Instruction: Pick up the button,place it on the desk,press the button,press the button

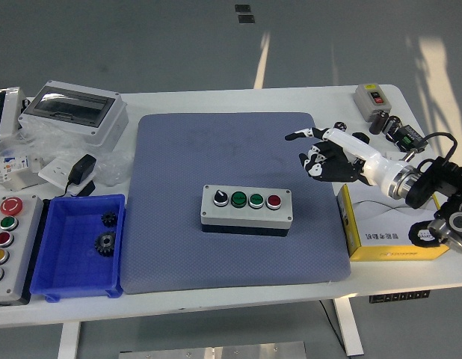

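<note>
- Head view: the button box [246,209] lies flat on the blue-grey mat [231,149], a little below the centre of the frame, long side running left to right.
- Its top face carries a black knob at the left, two green buttons in the middle and a red button [273,200] at the right end; nothing touches any of them.
- Right hand [330,153]: raised at the right of centre, above and to the right of the box and clear of it. Index finger extended toward the left, remaining fingers loosely bent; it holds nothing.
- Left arm: not in the frame.
- Surroundings noted: blue bin [78,243] with gears at lower left, grey enclosure [74,111] at upper left, yellow box [388,235] at the right edge of the mat under the forearm.
- Assessment of step: the box is already set on the desk, so pick and place look complete; the work is judged to be in the pressing stage, with the hand between presses or finished. Which of the two cannot be told.
- Next move, if a press remains: bring the extended fingertip down and left over the chosen button, then push straight down, so the box does not slide on the mat.
</note>
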